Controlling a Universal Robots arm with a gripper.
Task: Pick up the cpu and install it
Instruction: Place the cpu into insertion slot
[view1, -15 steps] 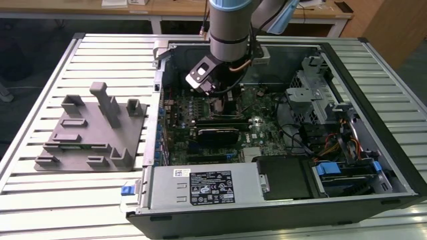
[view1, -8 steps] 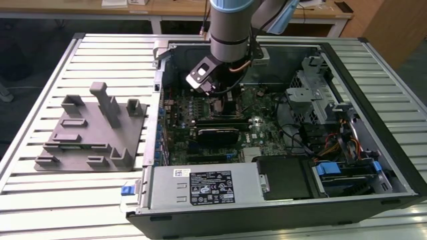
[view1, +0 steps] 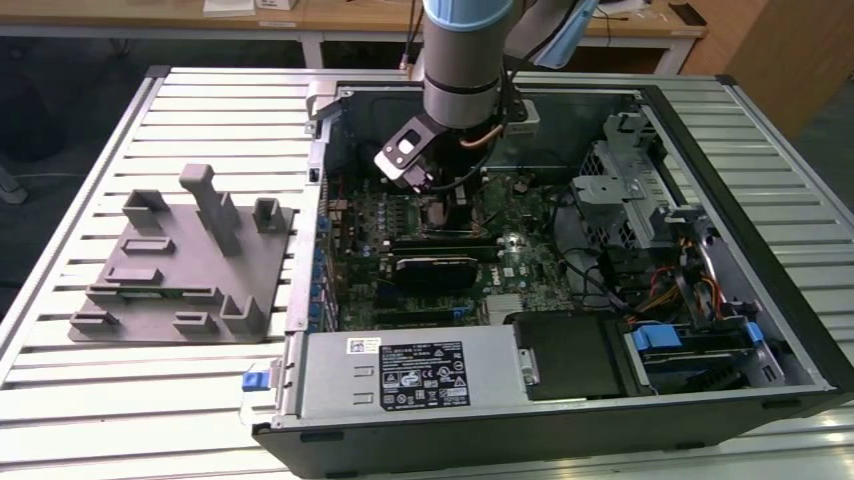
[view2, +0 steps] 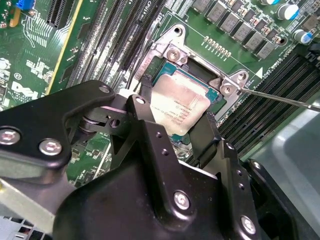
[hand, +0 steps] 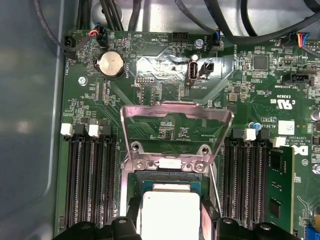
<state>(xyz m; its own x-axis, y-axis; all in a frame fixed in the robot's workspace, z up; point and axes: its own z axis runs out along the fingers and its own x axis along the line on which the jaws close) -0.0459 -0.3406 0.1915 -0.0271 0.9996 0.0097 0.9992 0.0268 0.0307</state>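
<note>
Two fingers (view2: 147, 125) of the gripper (view2: 177, 122) are pinching the cpu (view2: 180, 102) by opposite edges over the motherboard (hand: 100, 90) socket (view2: 172, 51); load plate (hand: 177, 109) is standing open, memory slots (hand: 90, 175) crowding both sides.

Silver-grey arm (view1: 461, 70) with pale-blue joint caps, matte black fingers (view2: 150, 145) (silver screw heads)

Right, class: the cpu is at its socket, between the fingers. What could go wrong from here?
The cpu, held in the gripper at the socket, may seat tilted or off-square and bend contacts. The raised load plate and thin lever stand close to the fingers; a sideways move could catch them.
</note>
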